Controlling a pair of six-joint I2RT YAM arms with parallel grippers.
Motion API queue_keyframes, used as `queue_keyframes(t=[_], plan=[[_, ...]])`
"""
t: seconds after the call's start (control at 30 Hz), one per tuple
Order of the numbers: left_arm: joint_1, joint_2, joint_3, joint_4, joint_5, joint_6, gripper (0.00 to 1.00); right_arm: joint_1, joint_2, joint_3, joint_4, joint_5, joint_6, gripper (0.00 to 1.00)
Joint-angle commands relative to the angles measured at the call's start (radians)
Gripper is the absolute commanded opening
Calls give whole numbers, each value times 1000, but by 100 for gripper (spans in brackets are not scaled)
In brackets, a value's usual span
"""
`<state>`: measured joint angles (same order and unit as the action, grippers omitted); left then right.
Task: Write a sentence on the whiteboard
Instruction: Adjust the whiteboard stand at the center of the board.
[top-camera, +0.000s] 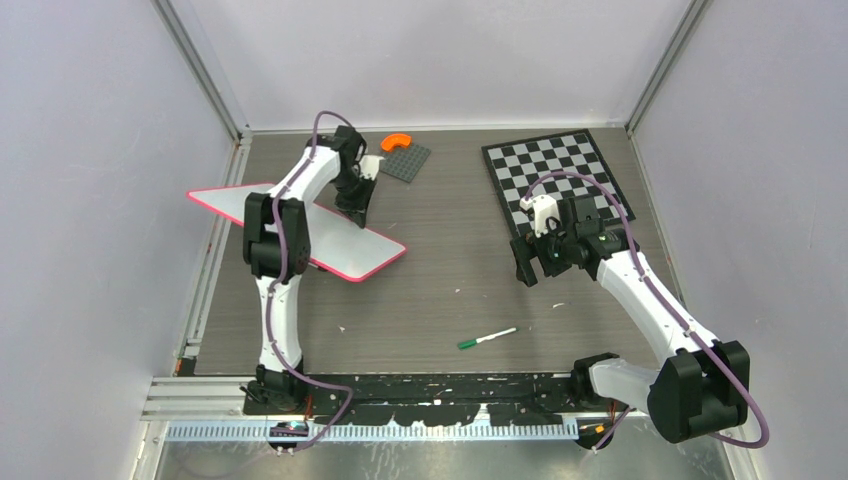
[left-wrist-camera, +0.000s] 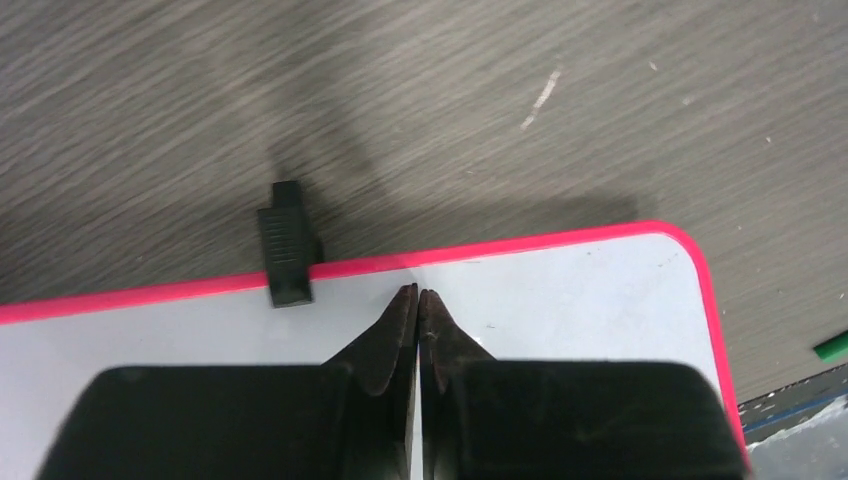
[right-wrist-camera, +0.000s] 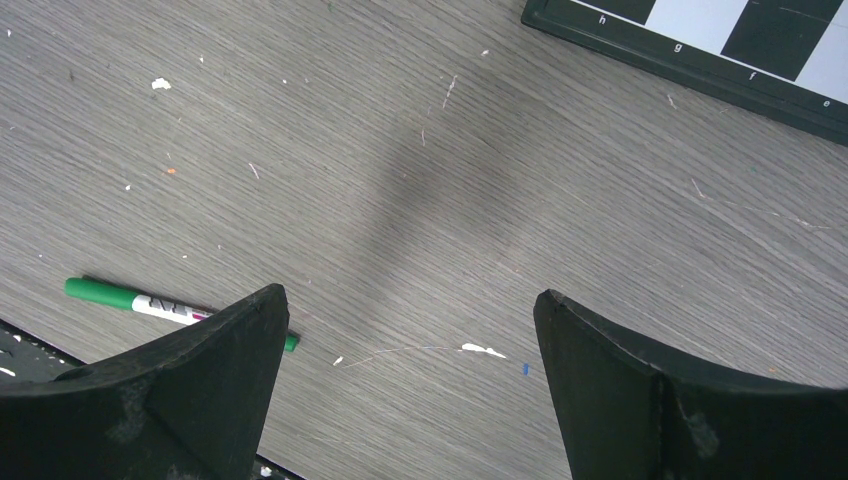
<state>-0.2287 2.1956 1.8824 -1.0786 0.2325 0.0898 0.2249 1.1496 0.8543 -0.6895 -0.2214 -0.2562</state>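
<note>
One clip (left-wrist-camera: 285, 243) only wrist-visible, left end effector (left-wrist-camera: 418, 296) pressed together, right end effector (right-wrist-camera: 408, 293) spread

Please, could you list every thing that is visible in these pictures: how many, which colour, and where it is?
whiteboard: one, white with a red-pink rim, left part of the table; no writing shows
clip: one seen, black, on the whiteboard's rim
marker: one, green and white, lying near the front middle
chessboard: one, black and white, far right
plate: one, dark grey, far middle
curved piece: one, orange, at the plate's far corner
table: one, grey wood grain
left arm, right arm: white with black joints
left gripper: black, shut, over the whiteboard near its rim
right gripper: black, open, above bare table
</note>
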Motion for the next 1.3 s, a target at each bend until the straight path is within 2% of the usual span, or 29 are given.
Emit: queue_keyframes(t=[0.0,0.23,0.33,0.37,0.5,0.57,0.73,1.13,1.27], plan=[[-60,-19,-17,-72,43,93,0,-1,-26,2,15,3,0,97],[-164,-74,-84,-71,69,173,0,-1,-30,0,14,4,-2,97],[-168,-72,-40,-92,64,148,2,-1,-34,-1,13,2,-2,97],[-159,-68,-7,-102,58,135,6,0,-36,-1,13,1,-3,97],[-85,-75,87,-79,33,53,39,-1,-33,-1,12,-5,-4,97],[-63,-75,121,-80,-12,60,53,-1,-33,0,9,-6,-4,97],[-29,-33,170,-92,-124,98,74,-1,-32,1,9,-9,-5,97],[12,78,139,-87,-125,87,79,0,-36,-3,5,-7,-9,97],[12,88,107,-86,-87,74,73,0,-38,-3,5,-6,-9,97]])
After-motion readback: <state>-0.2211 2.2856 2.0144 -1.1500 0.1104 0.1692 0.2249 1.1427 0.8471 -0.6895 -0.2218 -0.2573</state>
